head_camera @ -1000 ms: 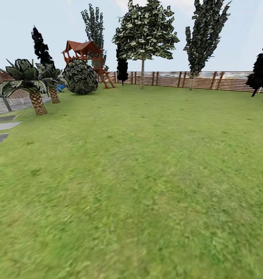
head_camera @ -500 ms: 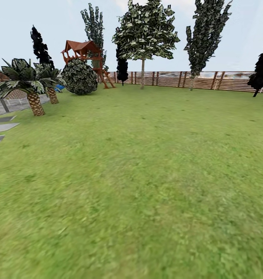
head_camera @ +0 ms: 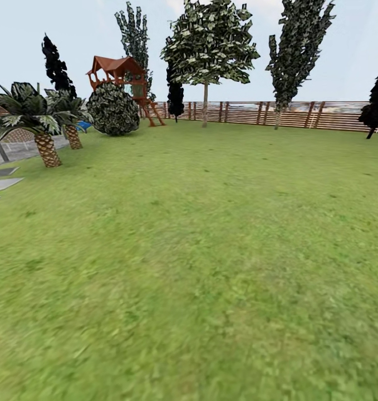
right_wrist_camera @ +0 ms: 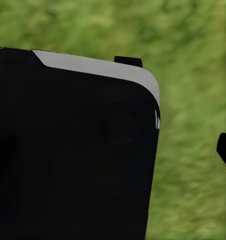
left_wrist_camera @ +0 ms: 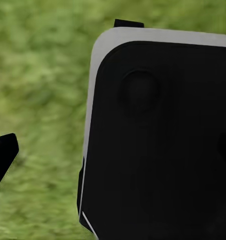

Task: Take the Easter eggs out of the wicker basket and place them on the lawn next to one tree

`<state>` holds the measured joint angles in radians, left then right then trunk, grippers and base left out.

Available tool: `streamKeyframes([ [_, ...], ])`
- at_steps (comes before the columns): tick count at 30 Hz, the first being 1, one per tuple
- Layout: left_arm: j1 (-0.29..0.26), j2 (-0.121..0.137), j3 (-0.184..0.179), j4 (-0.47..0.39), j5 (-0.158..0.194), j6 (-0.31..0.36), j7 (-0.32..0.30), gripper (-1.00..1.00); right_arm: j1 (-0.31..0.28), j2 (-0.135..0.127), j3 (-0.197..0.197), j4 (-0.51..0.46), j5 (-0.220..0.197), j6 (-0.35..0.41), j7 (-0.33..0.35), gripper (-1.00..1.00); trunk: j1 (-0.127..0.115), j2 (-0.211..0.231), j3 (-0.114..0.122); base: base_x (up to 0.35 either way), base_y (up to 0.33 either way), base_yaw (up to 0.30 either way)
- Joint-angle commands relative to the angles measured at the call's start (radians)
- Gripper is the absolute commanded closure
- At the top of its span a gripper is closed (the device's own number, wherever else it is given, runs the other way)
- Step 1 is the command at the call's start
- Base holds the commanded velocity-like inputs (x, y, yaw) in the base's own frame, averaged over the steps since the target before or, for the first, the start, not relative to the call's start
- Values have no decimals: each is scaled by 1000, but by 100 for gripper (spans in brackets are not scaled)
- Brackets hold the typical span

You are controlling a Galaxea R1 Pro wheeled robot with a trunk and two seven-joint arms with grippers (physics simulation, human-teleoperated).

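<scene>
A: Head view is taking in the lawn [head_camera: 200,250], which is spreading across the whole lower frame. At the top, the brown slat fence [head_camera: 278,114] is closing off the garden.

B: Which tree is showing a pale trunk?

A: The tree [head_camera: 205,103] at top centre, standing just in front of the fence; a second slim one [head_camera: 293,50] is rising to its right. The red-brown playset [head_camera: 122,78] is sitting upper left behind a round bush [head_camera: 114,109], with palms [head_camera: 35,120] at the left edge.

B: And the grippers?

A: Each wrist view is looking past a black, white-edged robot body [left_wrist_camera: 157,140] onto blurred grass. A dark tip is poking in at each frame's edge, so I cannot tell whether either claw is wide or narrow.
</scene>
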<state>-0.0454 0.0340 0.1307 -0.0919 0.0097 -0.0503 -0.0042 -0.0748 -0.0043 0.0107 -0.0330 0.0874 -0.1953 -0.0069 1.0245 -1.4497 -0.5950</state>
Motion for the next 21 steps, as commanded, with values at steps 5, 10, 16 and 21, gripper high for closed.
streamKeyframes([
  [5, -1, 0, 5, 1, 1, -3, 0, -100, 0, 0, 0, 1, 9, -3, -1, -100, 1, 0, -1, 324, 0, 0],
  [10, -1, 0, 5, 1, 1, -3, 0, -100, -1, -1, 0, 1, 9, -3, -1, -100, 1, 0, -2, 324, 0, 0],
  [16, -1, 0, 5, 1, 1, -3, 0, -100, 0, 0, 0, 1, 8, -3, -1, -100, 1, 0, -3, 324, 0, 0],
  [21, -1, 0, 5, 1, 1, -3, 0, -100, -1, 0, 0, 1, 9, -3, -1, -100, 1, 0, -3, 324, 0, 0],
])
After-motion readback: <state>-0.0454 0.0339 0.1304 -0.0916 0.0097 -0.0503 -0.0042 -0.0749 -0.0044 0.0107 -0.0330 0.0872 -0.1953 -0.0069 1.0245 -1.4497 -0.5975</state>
